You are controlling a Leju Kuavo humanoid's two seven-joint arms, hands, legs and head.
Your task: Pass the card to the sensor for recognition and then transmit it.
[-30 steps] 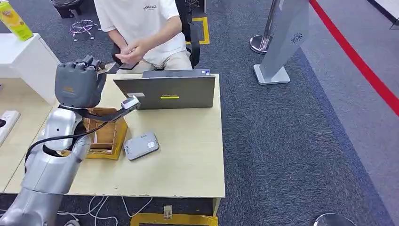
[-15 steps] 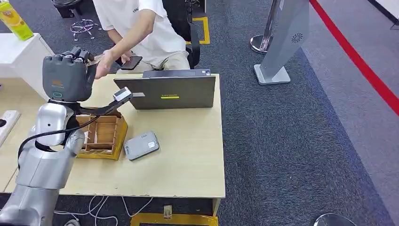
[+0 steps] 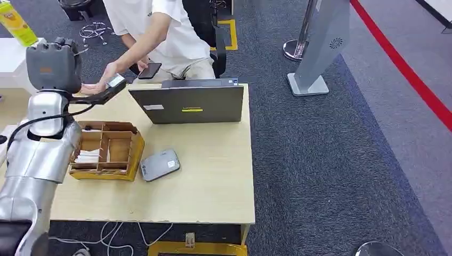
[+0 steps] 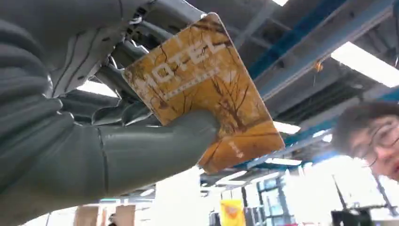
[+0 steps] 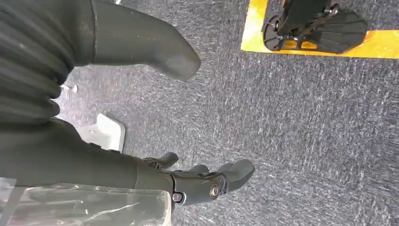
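The left hand [image 4: 108, 122] clamps the card [image 4: 207, 89], raised at far left — the right hand [image 5: 141, 61] hangs with fingers apart, holding nothing.

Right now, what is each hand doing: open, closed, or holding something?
Left hand: holding the yellow hotel card, pinched between thumb and fingers.
Right hand: open, holding nothing, hanging over the carpet.

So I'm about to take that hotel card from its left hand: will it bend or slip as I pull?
Probably stiff: the card juts flat past the thumb, unsupported, without drooping. Likely light, being a thin sheet. It looks glossy, so it may slide out readily, though the left hand pinches it between thumb and fingers, so expect some resistance.
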